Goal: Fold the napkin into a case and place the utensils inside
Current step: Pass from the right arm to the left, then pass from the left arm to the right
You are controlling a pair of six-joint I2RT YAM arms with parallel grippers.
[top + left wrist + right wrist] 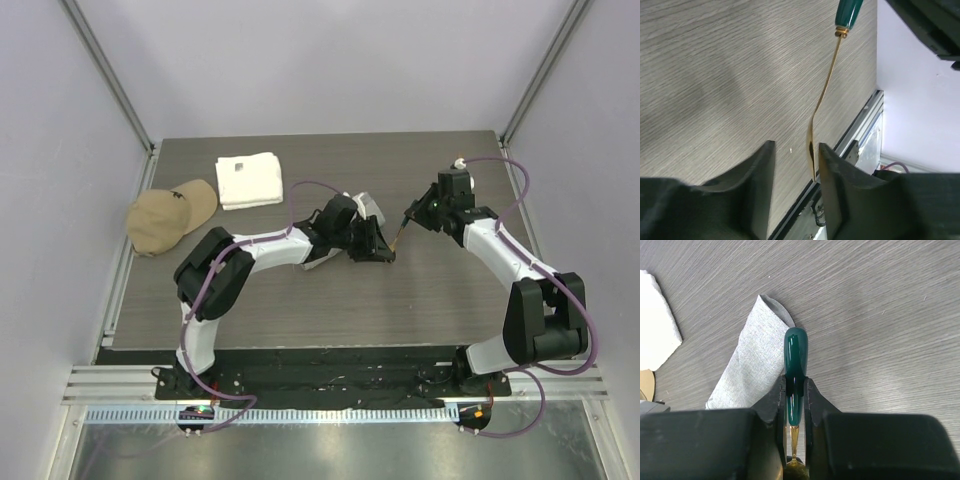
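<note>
My right gripper is shut on the teal handle of one of the utensils and holds it above the table. Its gold stem runs down from the teal handle into my left gripper. The thin gold end lies against the right finger, with a gap to the left finger, so the left jaws stand open around it. From above, the utensil spans between the left gripper and the right gripper. The napkin, folded into a narrow grey case, lies on the table behind the handle; the left arm partly covers the napkin.
A thick white towel lies at the back left of the table, and a tan cap sits at the left edge. The towel's corner shows left of the case. A metal rail borders the table.
</note>
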